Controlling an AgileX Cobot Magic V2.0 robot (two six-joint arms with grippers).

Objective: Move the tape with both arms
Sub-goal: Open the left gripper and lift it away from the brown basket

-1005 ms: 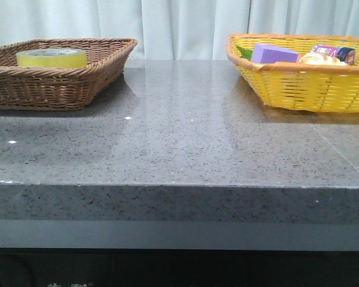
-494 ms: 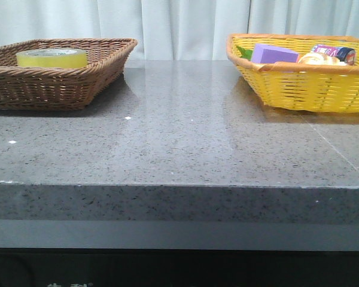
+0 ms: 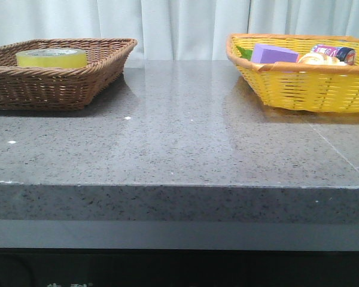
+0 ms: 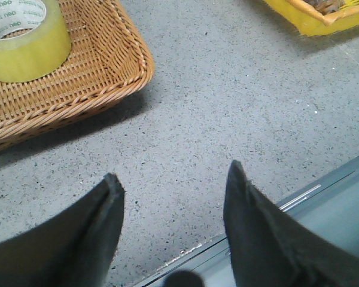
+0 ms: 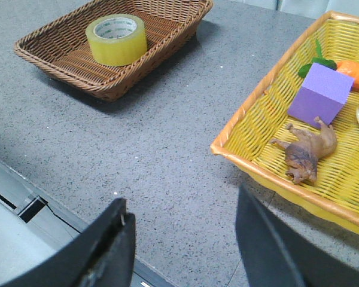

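Nothing has shifted over the last second: the tape (image 3: pixel 51 57) sits untouched in the brown basket (image 3: pixel 102 69), and the left gripper (image 4: pixel 172 182) and right gripper (image 5: pixel 180 210) hang partly open and empty, so I'd say the transfer hasn't begun.

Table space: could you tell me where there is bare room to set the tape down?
The table is bare between the brown basket holding the tape and the yellow basket. The yellow basket is crowded: purple box, carrot, toy animal.
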